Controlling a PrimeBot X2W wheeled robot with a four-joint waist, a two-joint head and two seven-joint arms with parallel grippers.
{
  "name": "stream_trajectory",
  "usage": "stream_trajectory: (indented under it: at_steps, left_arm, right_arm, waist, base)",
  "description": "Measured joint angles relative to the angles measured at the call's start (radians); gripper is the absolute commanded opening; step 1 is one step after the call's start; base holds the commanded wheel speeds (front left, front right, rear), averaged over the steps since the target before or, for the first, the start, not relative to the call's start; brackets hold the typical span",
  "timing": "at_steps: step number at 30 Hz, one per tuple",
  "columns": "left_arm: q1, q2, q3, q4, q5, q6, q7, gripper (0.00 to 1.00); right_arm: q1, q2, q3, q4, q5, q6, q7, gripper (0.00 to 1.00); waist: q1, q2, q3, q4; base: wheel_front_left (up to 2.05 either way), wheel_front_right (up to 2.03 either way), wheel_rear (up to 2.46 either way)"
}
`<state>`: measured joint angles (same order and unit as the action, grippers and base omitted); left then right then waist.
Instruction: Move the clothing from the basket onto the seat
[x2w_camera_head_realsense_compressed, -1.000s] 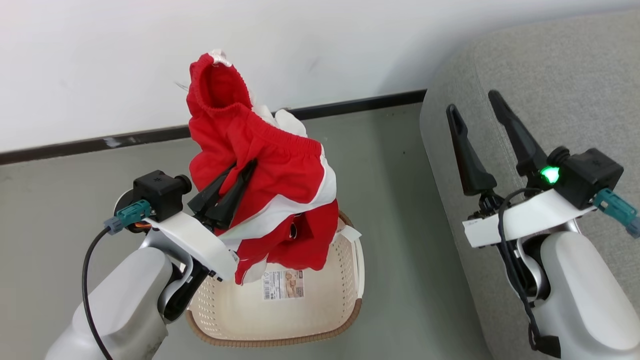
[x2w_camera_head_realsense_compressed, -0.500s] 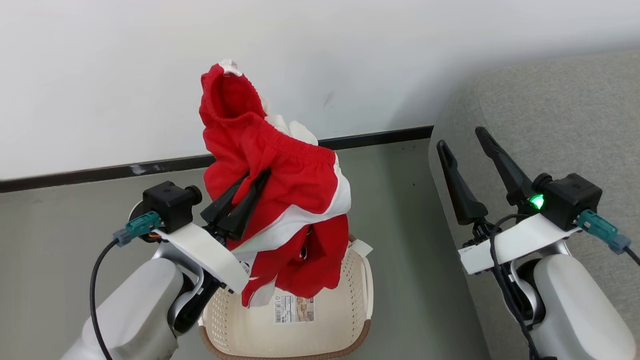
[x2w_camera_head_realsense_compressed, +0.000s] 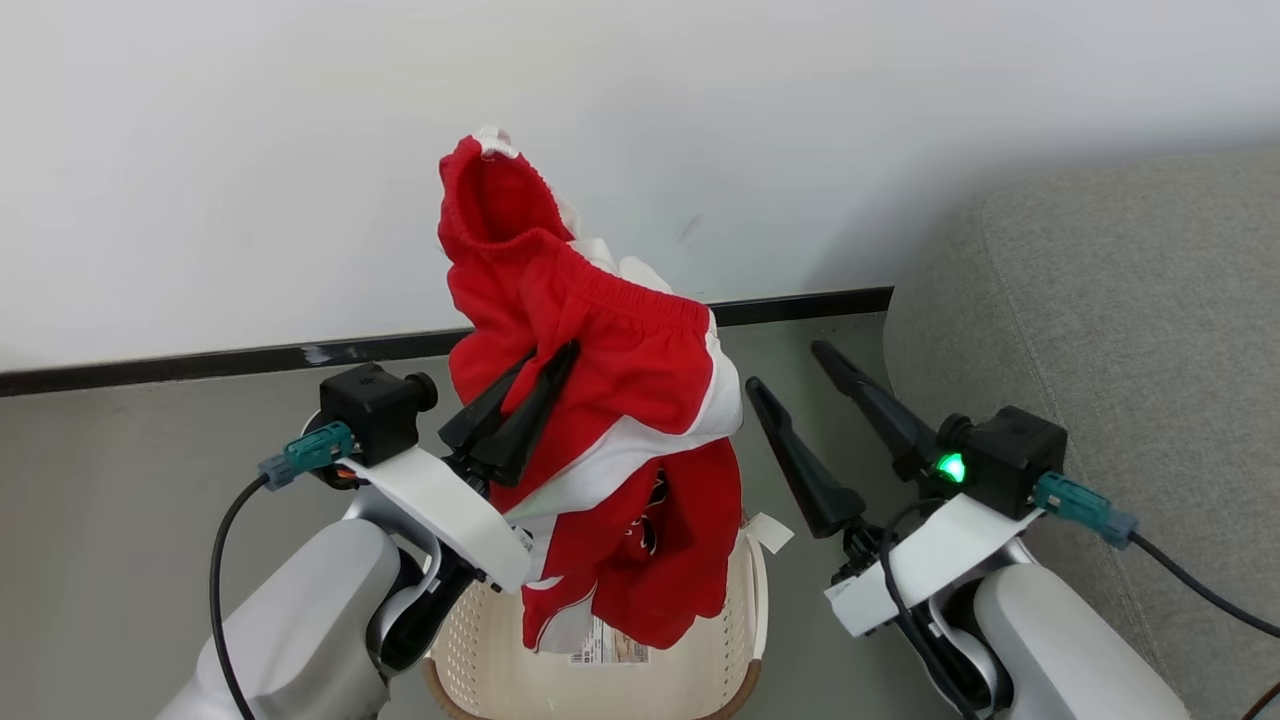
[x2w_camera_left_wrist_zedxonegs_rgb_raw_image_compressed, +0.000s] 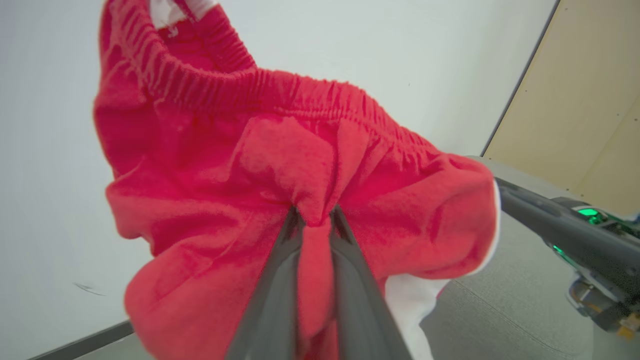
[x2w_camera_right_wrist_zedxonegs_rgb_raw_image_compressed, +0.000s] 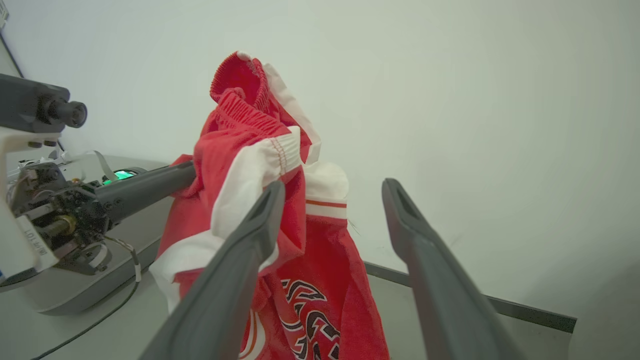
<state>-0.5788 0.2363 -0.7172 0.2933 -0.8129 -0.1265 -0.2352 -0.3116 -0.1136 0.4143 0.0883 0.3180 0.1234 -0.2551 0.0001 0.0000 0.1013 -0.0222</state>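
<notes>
Head view, centre of the frame: the left pincer is clenched on a bunched fold of the clothing, its fingers slanting toward the upper right. From that grip the clothing stands tall. Its long axis is nearly vertical in the frame, with the elastic waistband loop at the top against the white wall. Its hems hang at lower centre over the basket, covering part of the label. To the right, the right pincer is spread and empty, fingers pointing to the upper left, just beside the clothing. The grey seat lies along the right edge, apart from the clothing.
</notes>
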Motion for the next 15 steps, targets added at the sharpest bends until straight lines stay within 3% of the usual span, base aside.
stream_trajectory:
  at_steps: [15]
  left_arm:
    - [-0.039, -0.02, -0.013, -0.031, -0.011, 0.0, 0.037, 0.0]
  right_arm:
    - [-0.019, -0.016, 0.168, 0.055, 0.157, 0.0, 0.0, 1.0]
  waist:
    - [0.0, 0.0, 0.026, 0.036]
  base:
    - [0.0, 0.0, 0.0]
